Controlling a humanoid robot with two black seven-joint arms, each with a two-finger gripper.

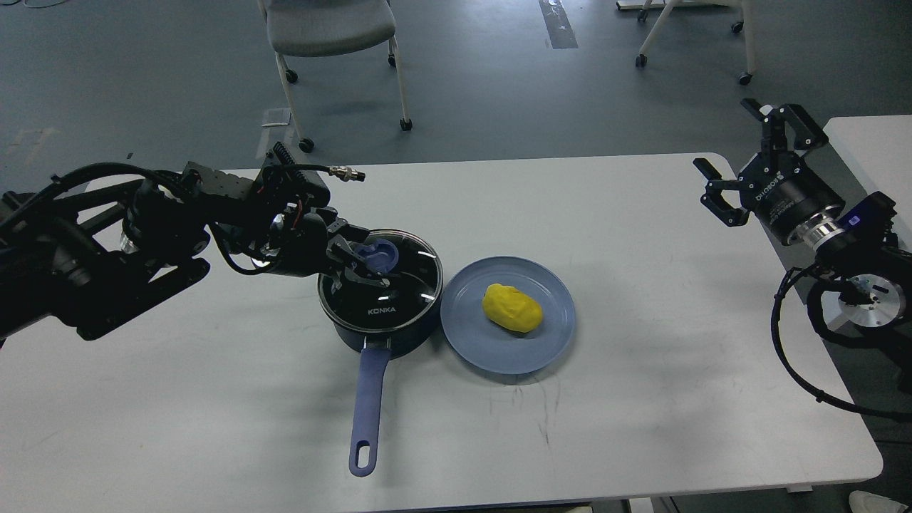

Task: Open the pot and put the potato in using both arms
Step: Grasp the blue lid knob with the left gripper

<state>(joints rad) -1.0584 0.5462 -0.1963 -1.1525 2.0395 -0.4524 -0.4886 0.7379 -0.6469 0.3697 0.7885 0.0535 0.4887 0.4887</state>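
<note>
A dark blue pot (388,335) stands mid-table, its long blue handle (370,402) pointing to the front edge. Its glass lid (399,288) with a blue knob (380,254) is on the pot. My left gripper (365,262) comes in low from the left. Its fingers (347,249) are spread on either side of the knob, just above the lid. A yellow potato (511,307) lies on a blue plate (548,338) right of the pot, touching it. My right gripper (724,137) is open and empty, raised over the table's far right corner.
The white table (214,399) ends at a rounded edge at the right. A second white table (866,142) stands behind my right arm. Chairs (328,28) stand on the floor beyond the far edge.
</note>
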